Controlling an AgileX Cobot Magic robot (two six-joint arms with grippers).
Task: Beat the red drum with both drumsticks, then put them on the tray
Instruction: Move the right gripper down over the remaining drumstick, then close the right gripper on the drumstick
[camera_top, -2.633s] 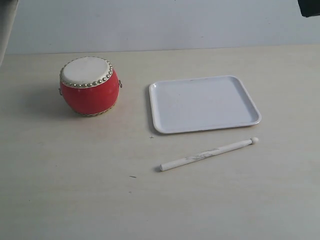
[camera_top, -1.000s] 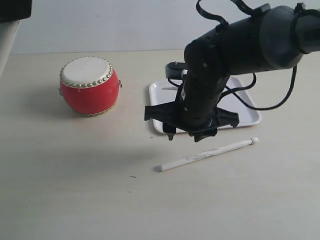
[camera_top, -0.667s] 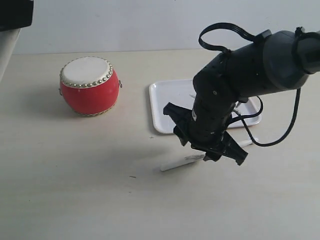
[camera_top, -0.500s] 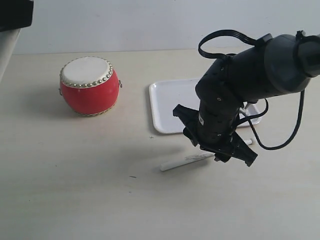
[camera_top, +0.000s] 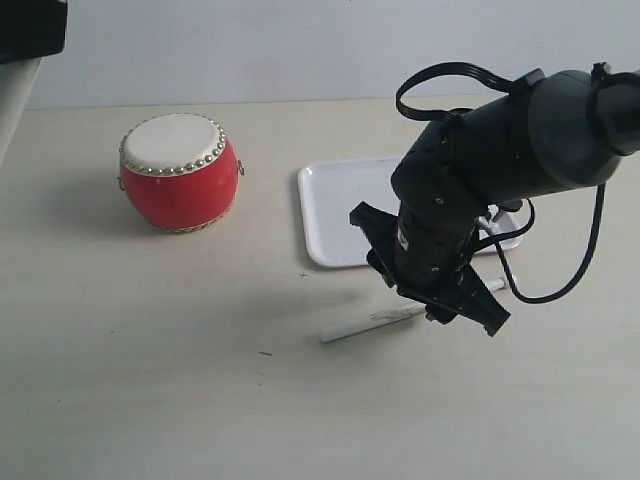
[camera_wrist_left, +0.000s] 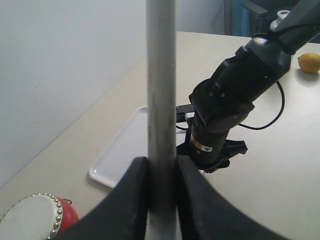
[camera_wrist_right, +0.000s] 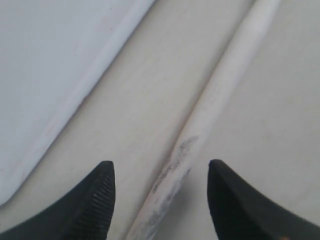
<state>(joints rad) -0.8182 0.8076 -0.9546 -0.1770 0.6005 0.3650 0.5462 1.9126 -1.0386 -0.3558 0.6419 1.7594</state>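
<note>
- The right gripper (camera_top: 432, 312) is down over the slim, pale cream wooden drumstick (camera_top: 350, 328). The stick lies flat on the light wooden table (camera_top: 150, 380), just in front of the flat white plastic tray (camera_top: 325, 215).
- Its jaws stand apart, one either side of the shaft, with nothing clasped yet.
- From the right wrist, the stick (camera_wrist_right: 220, 100) crosses the gap between the black fingertips (camera_wrist_right: 102, 200) at a slant, about where its grey smudges are.
- I'd square the wrist to the shaft first, so that the pads meet it flat rather than roll it away.
- Then I'd sink until the tips almost touch the table and close gently, because a thin round stick will skid under a hasty pinch.
- The rounded tip should stay free for striking.
- The left gripper (camera_wrist_left: 161, 200) is clamped firmly on the other drumstick (camera_wrist_left: 161, 75), which runs straight out between its fingers.
- The small, barrel-shaped red drum (camera_top: 180, 185) stands skin-up, well apart from the tray on its left.
</note>
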